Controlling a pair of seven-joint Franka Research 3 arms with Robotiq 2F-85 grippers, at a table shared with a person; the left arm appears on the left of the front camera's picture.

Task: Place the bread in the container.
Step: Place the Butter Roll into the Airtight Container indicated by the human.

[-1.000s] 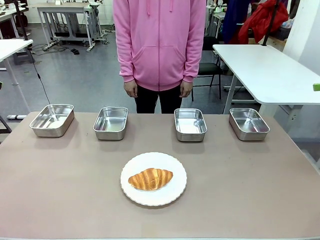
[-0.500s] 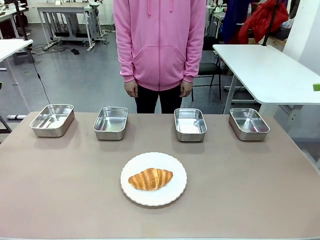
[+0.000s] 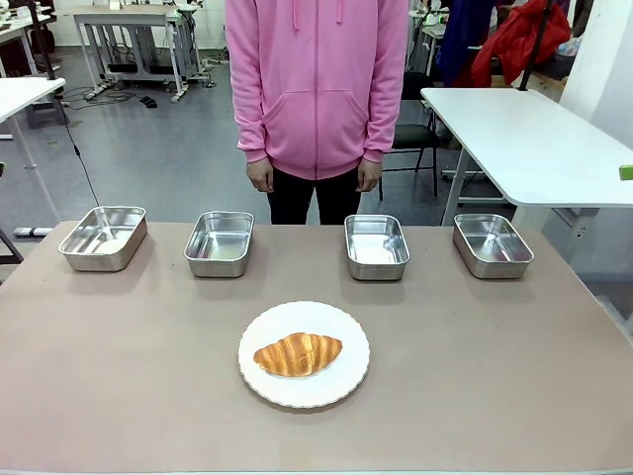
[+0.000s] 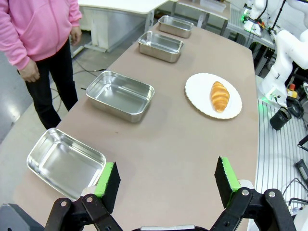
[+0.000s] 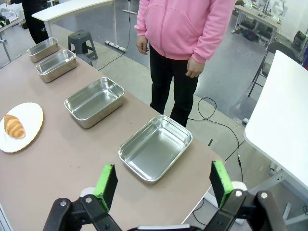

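Near the table's (image 3: 495, 376) middle, the bread (image 3: 298, 354) lies on a white plate (image 3: 346, 381), well apart from four steel containers (image 3: 218, 267) lined along the person's (image 3: 316, 89) side. Both the left gripper (image 4: 167, 177) and the right gripper (image 5: 162, 179) hang with fingers spread wide, holding nothing.

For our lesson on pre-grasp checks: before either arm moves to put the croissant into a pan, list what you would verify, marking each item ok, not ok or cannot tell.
1. Croissant lies free on the white plate: ok.
2. Left gripper open and empty: ok.
3. Right gripper open and empty: ok.
4. Leftmost pan, second pan, third pan and rightmost pan all empty: ok.
5. Person's hands at their sides, off the table: ok.
6. Which pan is the target: cannot tell.
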